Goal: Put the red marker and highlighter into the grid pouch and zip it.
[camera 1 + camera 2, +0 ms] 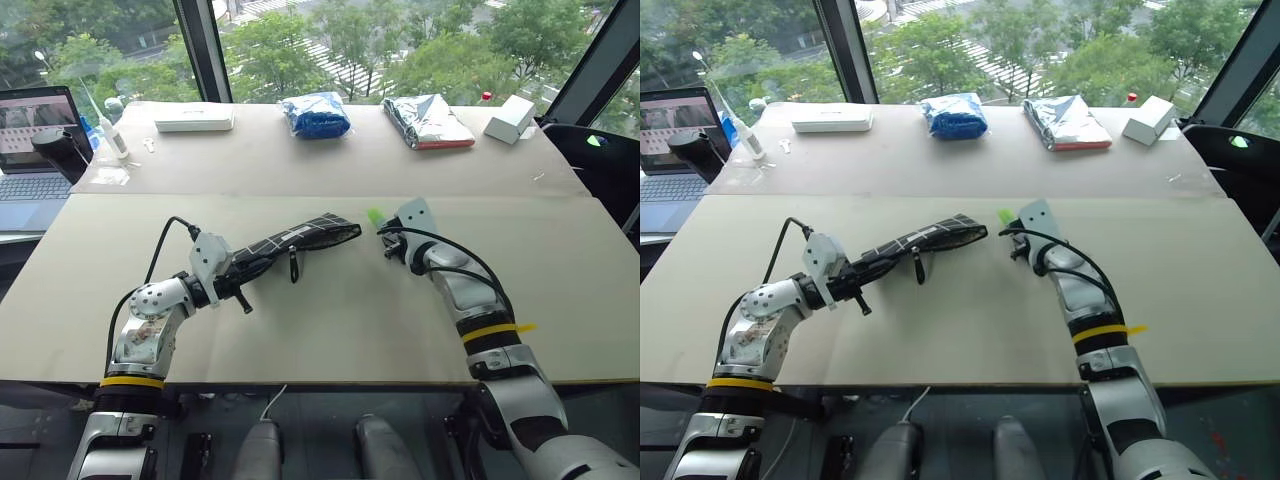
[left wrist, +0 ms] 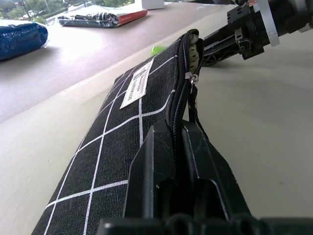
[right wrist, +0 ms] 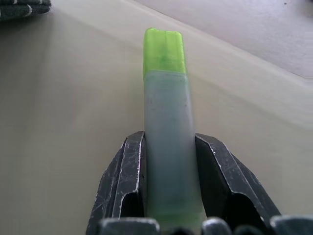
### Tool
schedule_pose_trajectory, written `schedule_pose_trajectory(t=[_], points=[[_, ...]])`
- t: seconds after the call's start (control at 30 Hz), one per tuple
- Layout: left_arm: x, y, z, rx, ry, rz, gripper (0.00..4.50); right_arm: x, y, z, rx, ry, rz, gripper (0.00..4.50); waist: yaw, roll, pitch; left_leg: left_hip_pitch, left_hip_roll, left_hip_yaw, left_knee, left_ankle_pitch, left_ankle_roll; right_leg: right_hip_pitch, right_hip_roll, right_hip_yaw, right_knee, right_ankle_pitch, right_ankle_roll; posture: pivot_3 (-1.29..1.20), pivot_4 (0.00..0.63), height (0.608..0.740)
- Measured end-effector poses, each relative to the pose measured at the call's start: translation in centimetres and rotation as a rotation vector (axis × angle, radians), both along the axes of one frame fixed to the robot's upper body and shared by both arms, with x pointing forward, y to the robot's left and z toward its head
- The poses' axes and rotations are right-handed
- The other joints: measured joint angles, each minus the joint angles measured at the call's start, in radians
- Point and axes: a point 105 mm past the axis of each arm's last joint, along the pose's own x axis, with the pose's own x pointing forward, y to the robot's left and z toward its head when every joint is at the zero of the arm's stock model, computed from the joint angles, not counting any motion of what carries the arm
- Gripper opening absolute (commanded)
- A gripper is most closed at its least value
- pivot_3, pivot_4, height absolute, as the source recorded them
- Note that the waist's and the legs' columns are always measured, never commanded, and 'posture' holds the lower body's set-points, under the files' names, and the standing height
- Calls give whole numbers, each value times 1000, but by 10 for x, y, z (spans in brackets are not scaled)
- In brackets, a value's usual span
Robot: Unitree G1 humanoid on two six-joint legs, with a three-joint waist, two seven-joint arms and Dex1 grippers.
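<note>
Here the left tool (image 1: 262, 268) is clamped on one end of the grid pouch (image 1: 300, 240), holding it lifted off the surface (image 1: 330, 330) with its unzipped mouth turned toward the right tool (image 3: 168, 147), probably so that something can be slid in. That right tool grips the highlighter (image 3: 165, 117) by its barrel, green cap forward, just beside the opening.
</note>
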Motion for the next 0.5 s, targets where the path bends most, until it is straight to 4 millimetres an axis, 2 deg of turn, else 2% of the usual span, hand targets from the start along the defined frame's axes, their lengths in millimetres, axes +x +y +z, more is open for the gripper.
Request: schedule_pose_trajectory(t=[0.13,0.17,0.2,0.23,0.3,0.4,0.5], points=[[0,-1,1,1,-1,-4,0,-13,-3,47,-97,-189,194,1047,-3,1,1,-1,0,0,-1,0,0,0,0,0,-1,0,0,0,150,740],[0,-1,0,2,1,-5,0,-26,-2,63,-180,-256,302,1047,-2,1,1,-1,0,0,-1,0,0,0,0,0,-1,-1,1,0,150,740],[0,-1,0,2,2,-5,0,-33,-1,67,-214,-277,349,1047,-2,1,1,0,0,0,-1,0,0,0,0,0,-1,-1,1,0,150,740],[0,-2,0,3,3,-9,0,-45,0,69,-277,-287,431,1047,-2,1,1,0,0,0,-1,-1,1,0,0,0,-2,-1,1,0,150,740],[-1,-2,-1,5,5,-13,0,-65,-1,57,-362,-244,562,1047,-1,1,1,0,0,0,0,-1,1,1,0,0,-2,-1,2,0,150,740],[-1,-4,-2,5,9,-21,0,-80,-1,39,-400,-160,658,1047,-3,1,1,0,0,0,0,-1,1,1,0,1,-2,-1,2,0,150,740],[-3,-9,-4,5,17,-43,0,-87,2,37,-413,-149,698,1047,-6,1,1,0,0,0,0,-1,1,0,0,1,-1,-1,2,0,150,740]])
